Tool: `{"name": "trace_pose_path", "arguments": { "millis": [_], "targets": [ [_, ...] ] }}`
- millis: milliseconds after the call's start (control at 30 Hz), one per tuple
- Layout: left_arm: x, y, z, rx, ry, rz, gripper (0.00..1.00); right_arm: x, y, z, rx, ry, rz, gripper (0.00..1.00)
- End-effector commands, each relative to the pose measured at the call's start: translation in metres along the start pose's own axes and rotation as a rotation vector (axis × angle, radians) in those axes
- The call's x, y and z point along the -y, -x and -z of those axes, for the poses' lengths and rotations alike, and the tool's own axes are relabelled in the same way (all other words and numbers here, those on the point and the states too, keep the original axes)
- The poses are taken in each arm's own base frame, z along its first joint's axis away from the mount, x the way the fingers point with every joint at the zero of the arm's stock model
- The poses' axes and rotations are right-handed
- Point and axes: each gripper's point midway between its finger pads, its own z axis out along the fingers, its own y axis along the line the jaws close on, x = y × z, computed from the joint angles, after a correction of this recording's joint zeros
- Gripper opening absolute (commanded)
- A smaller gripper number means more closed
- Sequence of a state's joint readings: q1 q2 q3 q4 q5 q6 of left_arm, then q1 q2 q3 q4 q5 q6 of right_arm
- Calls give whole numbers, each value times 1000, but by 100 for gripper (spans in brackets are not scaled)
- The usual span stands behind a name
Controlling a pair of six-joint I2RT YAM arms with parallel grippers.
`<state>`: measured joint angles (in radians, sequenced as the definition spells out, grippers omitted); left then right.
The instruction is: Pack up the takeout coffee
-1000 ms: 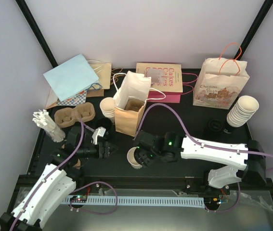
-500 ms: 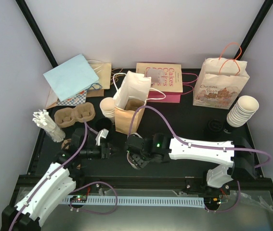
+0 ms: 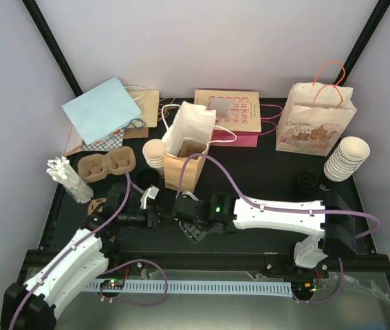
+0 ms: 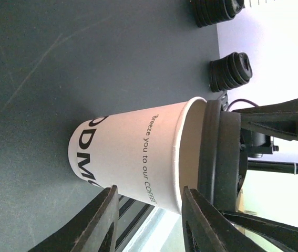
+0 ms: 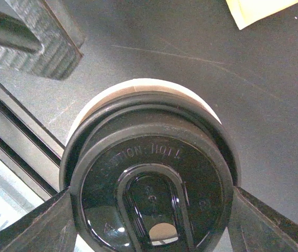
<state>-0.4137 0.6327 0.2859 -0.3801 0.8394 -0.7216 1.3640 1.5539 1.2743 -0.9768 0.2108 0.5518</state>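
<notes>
The small cream-white tapered paper cup (image 4: 133, 155) stands upright on the black tabletop (image 3: 270, 165), on the near side of the brown paper bag with the white liner (image 3: 184, 165) and slightly to its right. It is close to the table's near edge. The round black plastic lid (image 5: 151, 184) is held just above the cup's rolled rim. It is not pressed home.

The right gripper (image 5: 151, 199) is clenched on the lid, one finger at each side of its rim. The left gripper (image 4: 150, 190) has its jaws parted and their tips at the cup's side, on the side left of the bag's front. They are not around the cup, and I cannot tell whether they touch it.

Bare tabletop runs from the cup to the right of the bag, as far as the short stacks of black lids (image 3: 305, 182). Left of the bag the room is tighter. A stack of nested cream cups (image 3: 153, 155) stands just beside the bag, and the brown moulded-pulp carrier (image 3: 105, 167) lies beyond that.

From above, the two grippers hide nearly all of the cup. The left wrist view alone shows its printed side and base. The right wrist view alone shows the lid's top, its sip hole and the cream rim behind it.
</notes>
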Motion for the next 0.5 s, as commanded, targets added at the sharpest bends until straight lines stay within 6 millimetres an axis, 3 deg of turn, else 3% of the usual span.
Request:
{"name": "trace_pose_path", "arguments": {
  "millis": [0,467],
  "targets": [
    [3,-1,-4,-20,-23,-16,35,-1,8,2,20,-25,22,66],
    [-1,-1,-7,-25,-14,-27,32,6,13,20,45,-42,15,66]
  ]
}}
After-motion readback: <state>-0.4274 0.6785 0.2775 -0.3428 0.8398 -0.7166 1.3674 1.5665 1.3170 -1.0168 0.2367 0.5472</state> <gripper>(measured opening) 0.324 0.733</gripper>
